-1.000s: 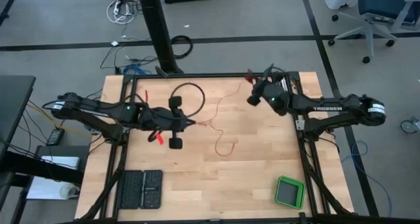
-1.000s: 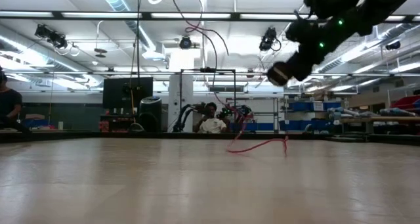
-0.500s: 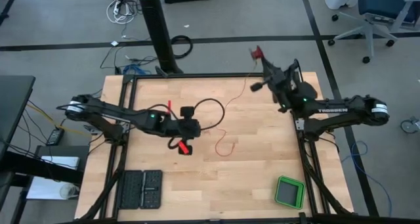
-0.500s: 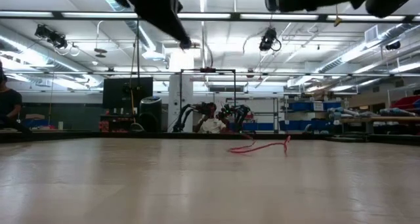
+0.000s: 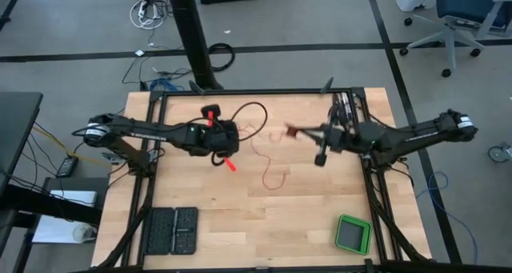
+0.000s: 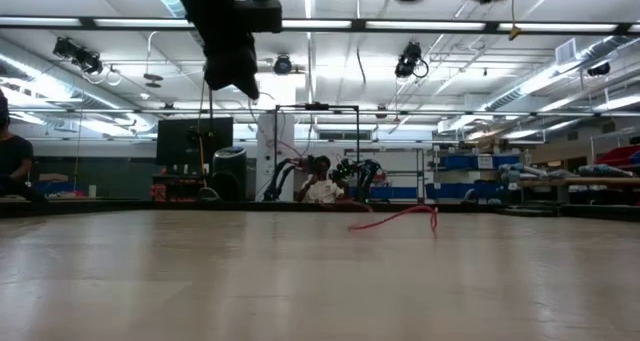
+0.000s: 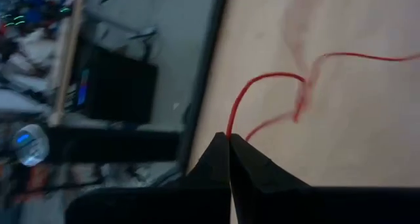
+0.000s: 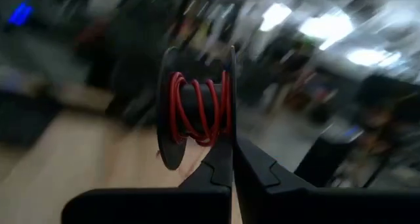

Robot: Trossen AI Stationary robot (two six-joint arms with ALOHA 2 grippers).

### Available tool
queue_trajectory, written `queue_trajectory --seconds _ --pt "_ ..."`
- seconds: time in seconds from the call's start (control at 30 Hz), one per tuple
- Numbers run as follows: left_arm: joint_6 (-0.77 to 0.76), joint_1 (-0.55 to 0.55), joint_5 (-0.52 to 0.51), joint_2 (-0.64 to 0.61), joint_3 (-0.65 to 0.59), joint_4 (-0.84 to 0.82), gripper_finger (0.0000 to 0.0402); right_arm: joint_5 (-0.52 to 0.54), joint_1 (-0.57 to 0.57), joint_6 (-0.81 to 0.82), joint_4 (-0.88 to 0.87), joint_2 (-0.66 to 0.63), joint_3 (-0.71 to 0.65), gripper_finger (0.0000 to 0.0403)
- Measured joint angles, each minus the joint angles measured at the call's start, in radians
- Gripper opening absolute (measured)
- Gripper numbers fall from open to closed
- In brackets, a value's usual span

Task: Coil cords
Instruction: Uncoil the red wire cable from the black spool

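Right gripper (image 8: 231, 159), closed on a dark spool (image 8: 197, 109) wound with red cord (image 7: 275, 79); left gripper (image 7: 229, 142) pinches the cord above the table (image 5: 320, 217). Keep tension even while winding.

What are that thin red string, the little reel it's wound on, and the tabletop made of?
The red cord looks like thin plastic-coated wire, though it could be plain string: it holds springy curves. The spool, pinched in the right hand, seems dark, matte plastic with thin flat flanges. The table appears to be pale wood in butcher-block strips with a low sheen.
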Motion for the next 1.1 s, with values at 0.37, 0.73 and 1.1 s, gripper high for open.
queue_trajectory --seconds 0.37,0.73,1.1 --pt "0.023 0.009 -0.072 -0.187 0.0 -0.029 0.0 -0.016 0.024 0.323 -0.679 0.014 0.0 0.0" --pt "0.052 -0.046 0.058 -0.353 0.0 0.116 0.0 0.107 -0.212 0.456 -0.846 0.198 0.0 0.0" --pt "0.085 -0.098 0.281 -0.366 0.0 0.285 0.0 0.445 -0.516 0.331 -0.747 0.388 0.0 0.0"
